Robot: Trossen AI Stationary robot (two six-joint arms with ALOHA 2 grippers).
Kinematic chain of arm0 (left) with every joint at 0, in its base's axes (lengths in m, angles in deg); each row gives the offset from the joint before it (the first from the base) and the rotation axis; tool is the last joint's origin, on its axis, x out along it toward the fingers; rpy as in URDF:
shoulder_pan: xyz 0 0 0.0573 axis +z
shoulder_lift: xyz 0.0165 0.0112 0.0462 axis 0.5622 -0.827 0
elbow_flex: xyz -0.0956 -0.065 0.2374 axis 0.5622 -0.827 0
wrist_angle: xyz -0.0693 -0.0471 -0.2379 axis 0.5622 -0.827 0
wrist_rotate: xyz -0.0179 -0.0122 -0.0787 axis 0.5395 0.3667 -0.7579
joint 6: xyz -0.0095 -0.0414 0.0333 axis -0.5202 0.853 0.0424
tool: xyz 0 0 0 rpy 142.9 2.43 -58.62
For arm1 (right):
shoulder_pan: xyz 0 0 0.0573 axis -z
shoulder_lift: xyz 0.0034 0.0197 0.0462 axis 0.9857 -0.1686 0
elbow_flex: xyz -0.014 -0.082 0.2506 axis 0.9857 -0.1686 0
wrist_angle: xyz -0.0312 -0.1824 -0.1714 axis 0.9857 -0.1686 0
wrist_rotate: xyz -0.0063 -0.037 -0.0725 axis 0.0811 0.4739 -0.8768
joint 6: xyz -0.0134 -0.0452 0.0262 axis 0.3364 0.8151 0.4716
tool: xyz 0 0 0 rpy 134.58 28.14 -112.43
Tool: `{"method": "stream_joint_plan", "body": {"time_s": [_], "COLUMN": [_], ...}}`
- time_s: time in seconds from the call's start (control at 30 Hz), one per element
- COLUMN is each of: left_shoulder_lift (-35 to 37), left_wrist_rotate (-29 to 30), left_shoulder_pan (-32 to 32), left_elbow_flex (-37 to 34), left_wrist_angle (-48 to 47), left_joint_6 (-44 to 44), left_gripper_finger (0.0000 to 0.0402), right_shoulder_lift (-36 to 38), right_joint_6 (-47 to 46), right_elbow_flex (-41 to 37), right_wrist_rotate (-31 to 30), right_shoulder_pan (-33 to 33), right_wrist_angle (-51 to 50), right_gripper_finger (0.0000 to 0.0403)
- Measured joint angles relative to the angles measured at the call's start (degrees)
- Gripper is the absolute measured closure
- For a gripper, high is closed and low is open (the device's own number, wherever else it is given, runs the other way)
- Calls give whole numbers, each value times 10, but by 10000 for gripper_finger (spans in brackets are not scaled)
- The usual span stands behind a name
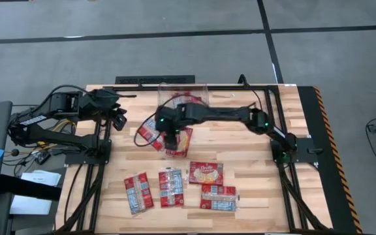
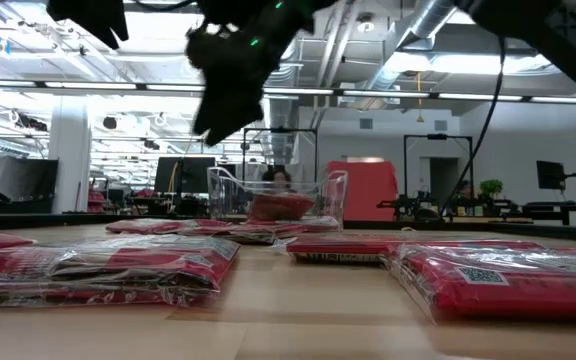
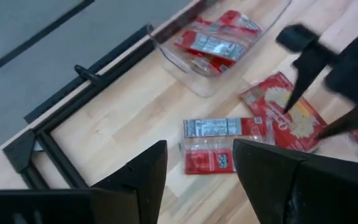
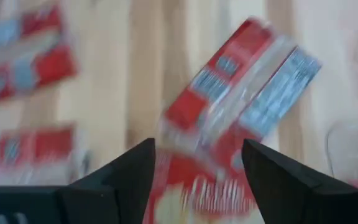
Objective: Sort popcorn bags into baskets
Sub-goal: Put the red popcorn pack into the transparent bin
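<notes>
Over the middle of the table, the right gripper (image 1: pixel 169 139) hangs with fingers apart above two loose popcorn bags (image 1: pixel 179 138), lined up to grab. The clear basket (image 1: pixel 183 93) just behind holds some already. The left gripper (image 1: pixel 119 119) waits aside, spread.

My two dark fingers (image 4: pixel 129 180) stand spread apart, with bare space between them. Straight ahead of them, in that gap, lies a red popcorn bag with a yellowish picture (image 4: pixel 194 193). Just past it, overlapping it, another red bag with pale-blue panels (image 4: pixel 241 93) lies at a slant on the wooden table (image 4: pixel 117 68). Farther off to one side lie two more blurred red bags (image 4: pixel 27 53). On the other side shows a clear tub's rounded corner (image 4: pixel 353 149).
</notes>
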Motion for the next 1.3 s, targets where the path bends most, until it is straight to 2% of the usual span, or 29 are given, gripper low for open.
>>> {"method": "stream_joint_plan", "body": {"time_s": [0.1,0.47,0.83,1.0,1.13,1.2,1.3], "left_shoulder_lift": [10,28,31,31,31,31,31], "left_wrist_rotate": [1,1,2,3,3,4,7], "left_shoulder_pan": [0,0,0,0,0,0,0], "left_elbow_flex": [0,-3,-10,-10,-10,-10,-10], "left_wrist_angle": [-8,-46,-46,-46,-45,-45,-45], "left_joint_6": [13,44,43,43,43,43,43], "left_gripper_finger": [217,213,213,213,213,213,213], "right_shoulder_lift": [-28,-111,-112,-125,-131,-131,-131], "right_joint_6": [-63,-179,-197,-198,-194,-191,-189], "right_elbow_flex": [1,0,0,1,2,2,2], "right_wrist_rotate": [-28,-47,-66,-20,-19,-18,-16], "right_shoulder_pan": [0,16,34,36,25,21,19], "right_wrist_angle": [73,52,49,48,44,39,33], "right_gripper_finger": [134,138,138,138,140,151,191]}}
